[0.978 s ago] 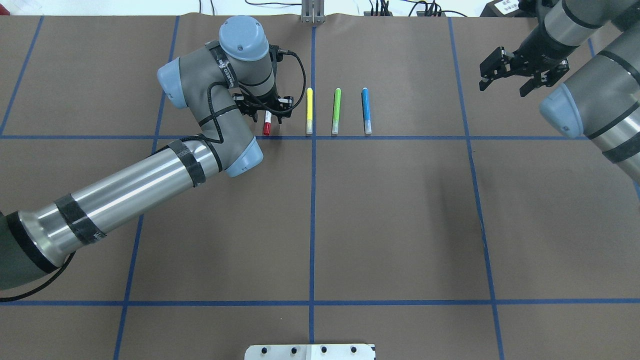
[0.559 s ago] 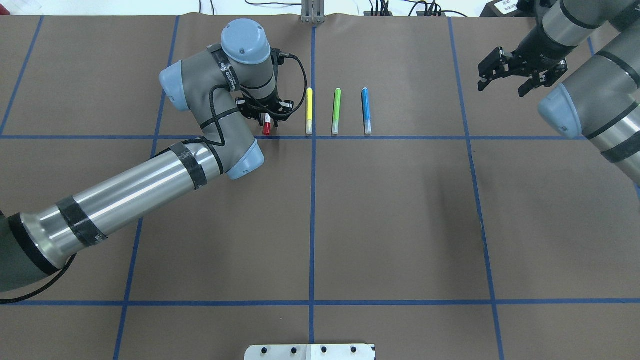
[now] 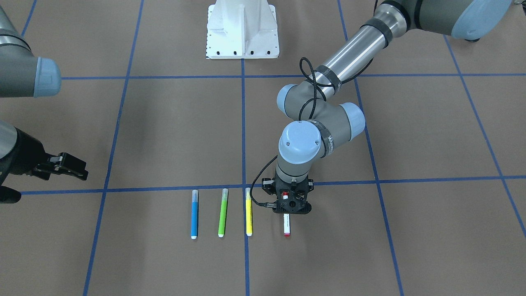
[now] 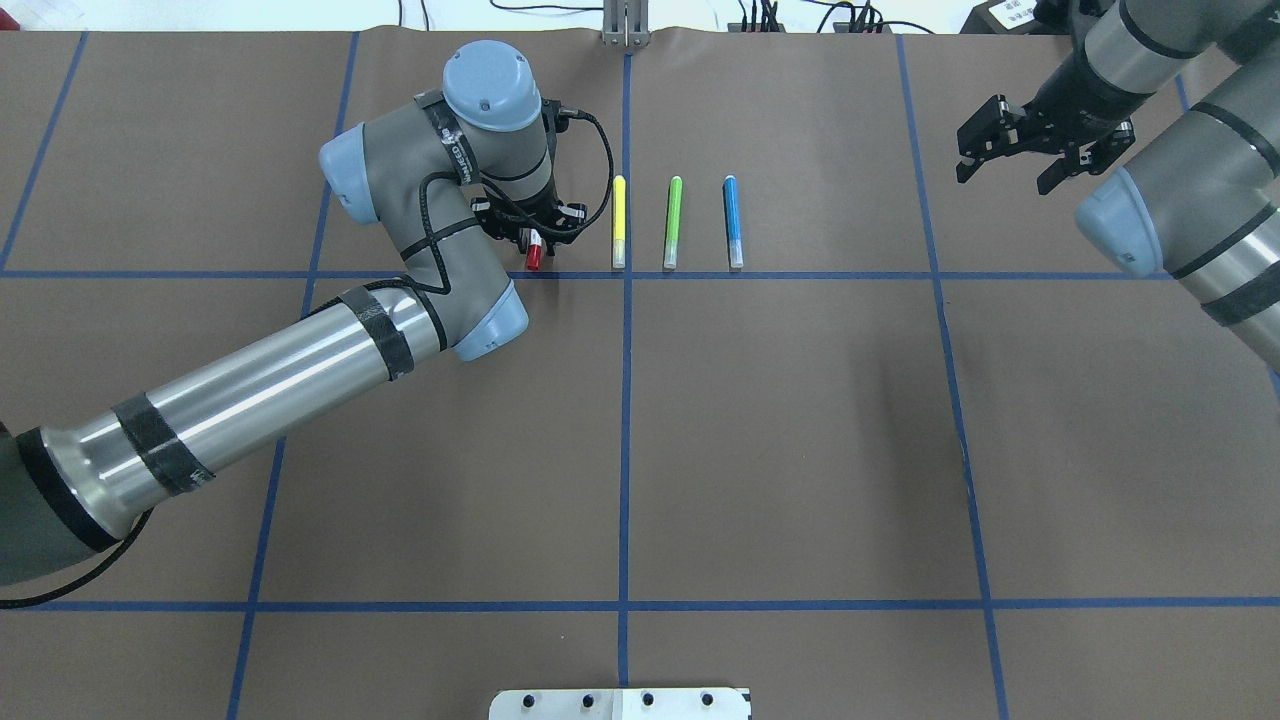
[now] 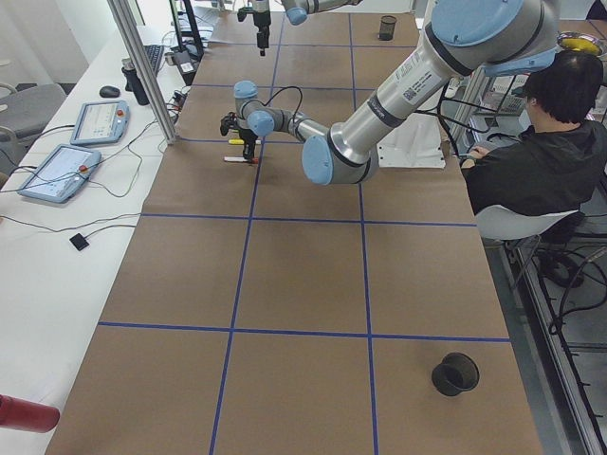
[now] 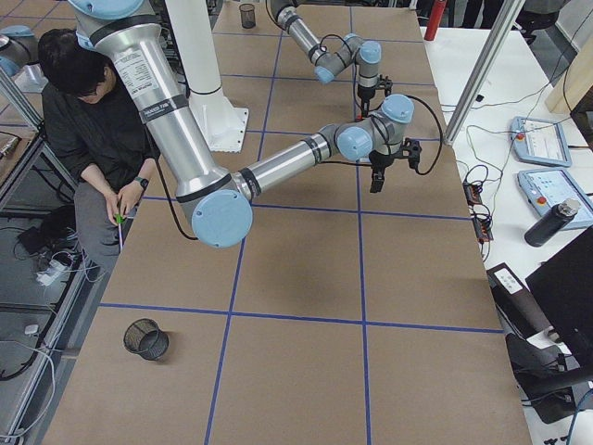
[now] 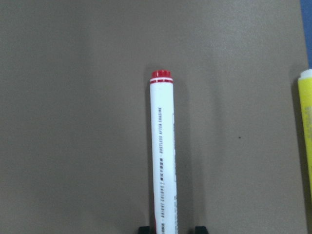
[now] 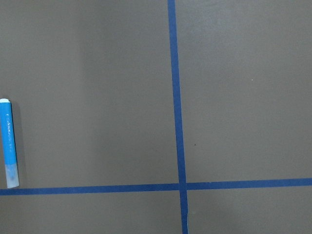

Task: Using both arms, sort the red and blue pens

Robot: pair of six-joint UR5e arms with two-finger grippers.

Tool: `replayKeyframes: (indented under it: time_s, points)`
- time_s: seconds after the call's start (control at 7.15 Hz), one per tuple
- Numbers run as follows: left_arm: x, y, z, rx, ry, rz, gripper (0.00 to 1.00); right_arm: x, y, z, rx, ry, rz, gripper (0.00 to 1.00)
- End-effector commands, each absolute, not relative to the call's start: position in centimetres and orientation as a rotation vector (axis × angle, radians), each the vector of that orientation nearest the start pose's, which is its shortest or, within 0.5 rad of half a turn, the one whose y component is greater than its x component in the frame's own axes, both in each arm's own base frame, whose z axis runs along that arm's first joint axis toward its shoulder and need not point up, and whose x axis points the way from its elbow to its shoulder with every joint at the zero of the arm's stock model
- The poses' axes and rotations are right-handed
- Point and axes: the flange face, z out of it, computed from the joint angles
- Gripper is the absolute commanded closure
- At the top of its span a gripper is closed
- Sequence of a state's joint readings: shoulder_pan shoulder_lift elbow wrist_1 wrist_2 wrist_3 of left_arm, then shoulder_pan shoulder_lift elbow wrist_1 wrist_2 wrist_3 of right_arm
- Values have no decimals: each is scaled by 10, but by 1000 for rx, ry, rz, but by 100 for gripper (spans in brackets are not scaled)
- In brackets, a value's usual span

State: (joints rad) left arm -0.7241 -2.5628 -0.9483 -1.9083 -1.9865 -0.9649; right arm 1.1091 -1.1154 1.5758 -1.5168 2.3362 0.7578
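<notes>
Brown counter [image 8: 243, 97] fills view, matte, faint specks. Two strips of blue tape cross on it: vertical tape line [image 8: 175, 87] runs top to bottom just right of centre; horizontal tape line [image 8: 97, 189] runs full width low in view; crossing sits at lower middle. Blue pen [image 8: 9, 141] lies flat at far left edge, parallel to vertical line, well apart from it. White end points up in view; clear cap end down, stopping just short of horizontal line, not touching.
</notes>
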Motion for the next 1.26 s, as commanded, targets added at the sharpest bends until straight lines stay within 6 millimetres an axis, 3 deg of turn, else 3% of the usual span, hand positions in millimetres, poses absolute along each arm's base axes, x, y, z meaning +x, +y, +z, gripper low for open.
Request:
replayKeyframes:
  time_s: [0.0,0.14,0.42,0.7,0.84,1.12]
  points:
    - [579,-638,258,115,794,33,81,-237,-620,383,-27,-892,79,1]
    - [578,-637,261,114,791,35,100,-237,-620,384,-28,-892,80,1]
    - [568,-639,244,125,810,26,100,-237,-621,387,-29,-886,83,1]
    - [531,-655,225,94,818,-8,100,-246,-624,374,-3,-878,69,1]
    - [499,-668,218,62,835,-30,100,-277,-620,359,25,-853,39,1]
    - [453,-685,224,66,830,-72,100,-365,-630,315,0,-832,44,1]
